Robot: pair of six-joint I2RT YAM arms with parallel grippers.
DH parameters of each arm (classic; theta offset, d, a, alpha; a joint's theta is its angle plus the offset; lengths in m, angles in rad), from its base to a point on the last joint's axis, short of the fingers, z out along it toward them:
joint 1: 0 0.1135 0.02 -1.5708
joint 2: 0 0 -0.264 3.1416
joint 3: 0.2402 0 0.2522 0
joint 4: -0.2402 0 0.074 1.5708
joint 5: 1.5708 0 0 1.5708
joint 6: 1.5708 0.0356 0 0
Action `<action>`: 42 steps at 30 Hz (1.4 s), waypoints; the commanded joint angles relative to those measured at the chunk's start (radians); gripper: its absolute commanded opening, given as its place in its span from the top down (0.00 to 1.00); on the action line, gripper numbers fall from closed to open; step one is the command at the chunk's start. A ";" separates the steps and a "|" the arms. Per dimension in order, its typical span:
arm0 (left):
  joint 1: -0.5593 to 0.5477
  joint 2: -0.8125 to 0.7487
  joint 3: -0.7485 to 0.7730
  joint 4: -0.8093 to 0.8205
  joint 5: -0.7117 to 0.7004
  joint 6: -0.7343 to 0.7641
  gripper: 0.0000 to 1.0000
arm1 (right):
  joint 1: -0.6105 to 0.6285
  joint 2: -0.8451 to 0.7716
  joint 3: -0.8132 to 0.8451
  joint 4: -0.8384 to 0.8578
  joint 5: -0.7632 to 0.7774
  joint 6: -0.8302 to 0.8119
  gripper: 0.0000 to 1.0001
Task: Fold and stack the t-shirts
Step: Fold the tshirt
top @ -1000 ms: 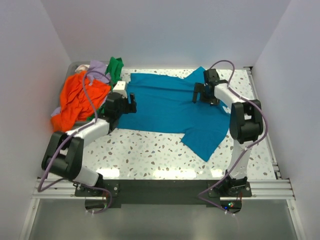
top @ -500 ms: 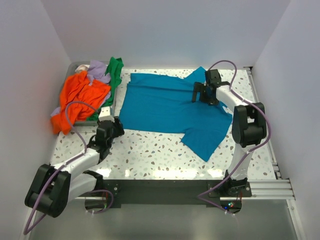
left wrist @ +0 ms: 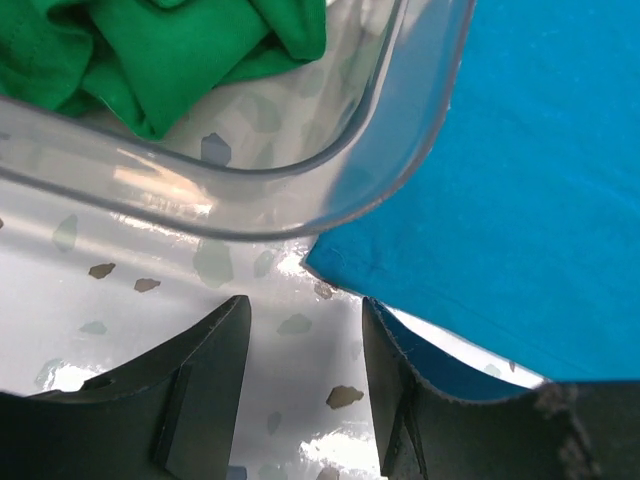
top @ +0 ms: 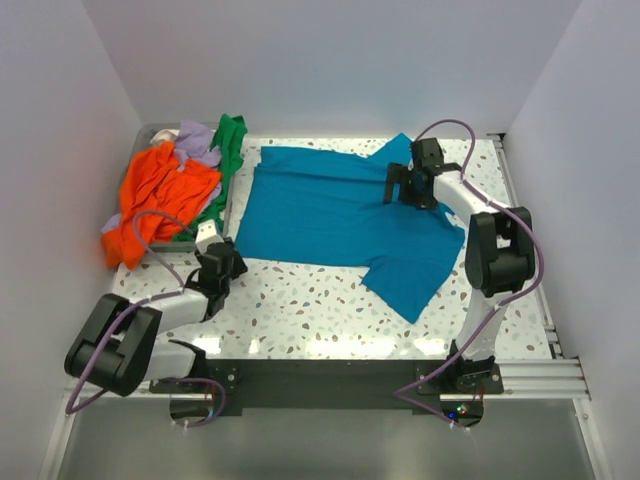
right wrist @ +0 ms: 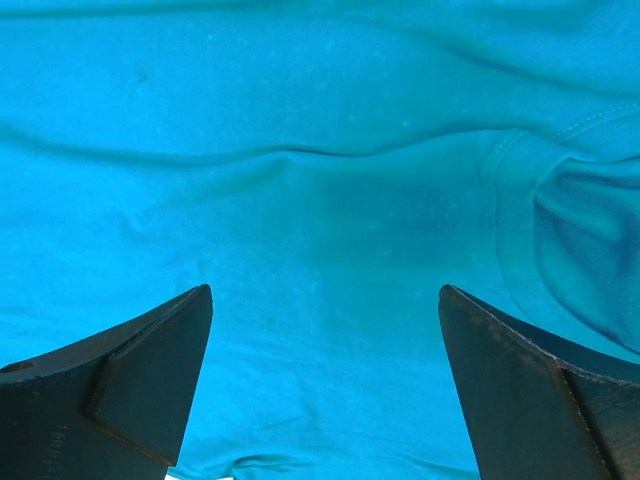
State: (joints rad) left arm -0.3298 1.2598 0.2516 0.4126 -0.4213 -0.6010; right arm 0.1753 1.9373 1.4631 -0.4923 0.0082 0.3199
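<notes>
The large teal t-shirt [top: 340, 215] lies spread flat across the table's middle. Its near left corner [left wrist: 330, 268] shows in the left wrist view. My left gripper [top: 222, 262] is open and empty, low over the table just short of that corner; in the left wrist view it [left wrist: 305, 345] holds nothing. My right gripper [top: 410, 188] is wide open above the shirt near its collar; the right wrist view [right wrist: 325, 330] shows only teal cloth under it. The orange shirt [top: 150, 200], lavender shirt [top: 195, 140] and green shirt [top: 230, 140] lie heaped in a bin.
A clear plastic bin [left wrist: 300, 190] stands at the far left; its rounded corner touches the teal shirt's edge. Orange, lavender and green cloth [left wrist: 170, 50] fills it. White walls close in the table on three sides. Bare speckled tabletop [top: 300, 305] lies in front.
My left arm pulled back from the shirt's left edge toward the near left, then crept forward to the shirt's near left corner. The right gripper barely moved.
</notes>
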 commanded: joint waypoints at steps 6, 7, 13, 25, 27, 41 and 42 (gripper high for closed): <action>-0.005 0.115 0.077 0.109 -0.036 -0.075 0.51 | -0.003 -0.069 -0.009 0.024 -0.007 -0.022 0.01; -0.005 0.125 0.083 0.107 -0.036 -0.075 0.51 | -0.003 -0.066 -0.009 0.024 -0.007 -0.024 0.01; -0.005 0.157 0.098 0.104 -0.054 -0.077 0.54 | -0.002 -0.063 -0.007 0.027 -0.005 -0.025 0.01; -0.005 0.220 0.135 0.094 -0.050 -0.069 0.93 | -0.003 -0.099 -0.035 0.035 -0.007 -0.025 0.01; -0.005 0.216 0.133 0.095 -0.040 -0.065 1.00 | 0.001 -0.113 -0.049 0.041 -0.007 -0.019 0.02; -0.005 0.176 0.107 0.143 0.072 0.007 1.00 | 0.200 -0.444 -0.391 -0.035 0.119 0.111 0.11; -0.005 0.173 0.107 0.143 0.087 0.012 1.00 | 0.213 -0.480 -0.408 -0.054 0.149 0.122 0.12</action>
State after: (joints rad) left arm -0.3302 1.4609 0.3618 0.4938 -0.3767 -0.6304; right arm 0.3660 1.5543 1.0954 -0.4786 0.0597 0.3759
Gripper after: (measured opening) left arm 0.029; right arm 0.890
